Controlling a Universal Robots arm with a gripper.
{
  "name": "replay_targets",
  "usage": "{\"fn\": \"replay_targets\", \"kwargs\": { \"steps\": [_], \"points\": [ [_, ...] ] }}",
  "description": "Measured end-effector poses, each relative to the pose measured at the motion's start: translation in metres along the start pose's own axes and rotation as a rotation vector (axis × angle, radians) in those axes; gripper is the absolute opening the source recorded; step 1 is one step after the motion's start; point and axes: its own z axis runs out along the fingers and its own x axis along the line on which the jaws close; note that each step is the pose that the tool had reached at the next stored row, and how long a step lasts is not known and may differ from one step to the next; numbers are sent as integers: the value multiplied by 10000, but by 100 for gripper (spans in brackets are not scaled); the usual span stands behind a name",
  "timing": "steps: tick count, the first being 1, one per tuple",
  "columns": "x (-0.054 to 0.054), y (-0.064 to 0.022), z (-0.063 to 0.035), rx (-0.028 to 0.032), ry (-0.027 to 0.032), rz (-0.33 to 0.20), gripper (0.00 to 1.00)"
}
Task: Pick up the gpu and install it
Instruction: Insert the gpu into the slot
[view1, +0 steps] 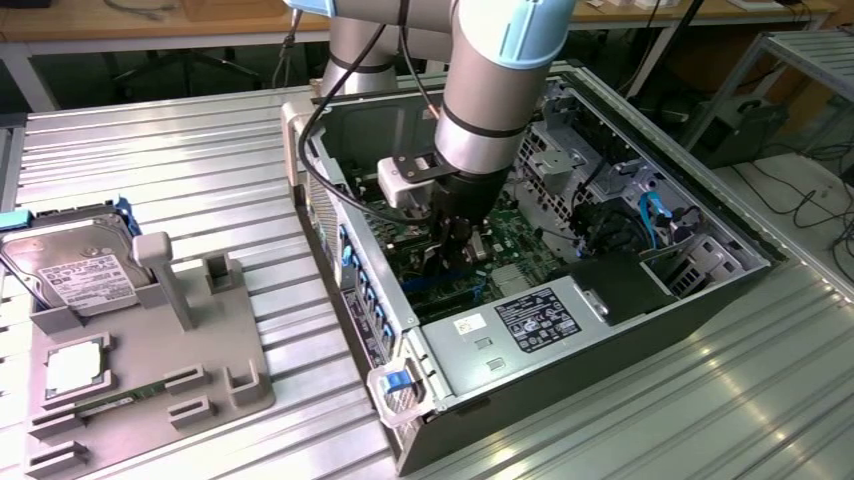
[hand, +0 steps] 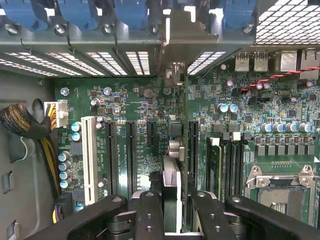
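Motherboard fills most of what I see from the wrist camera, green and crowded with black expansion slots, one white slot and an empty CPU socket. My end effector is down inside the open computer case, its black fingers clamped on the gpu, which I hold edge-on between them. The card stands upright over the board, in line with a slot, its metal bracket end toward the rear wall of the case, where blue retention clips sit above the vented slot covers. I cannot tell whether its edge is touching the slot or just above it.

From the exterior view, the arm reaches straight down into the case, and the end effector is low over the board beside the power supply. On the table, toward the exterior view's left, a grey parts holder carries a hard drive standing at its far end and a processor lying flat nearer the camera.
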Motion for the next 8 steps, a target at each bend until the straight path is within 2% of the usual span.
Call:
{"fn": "replay_targets", "kwargs": {
  "steps": [8],
  "points": [
    [1,1,54,0,0,0,27]
  ]
}}
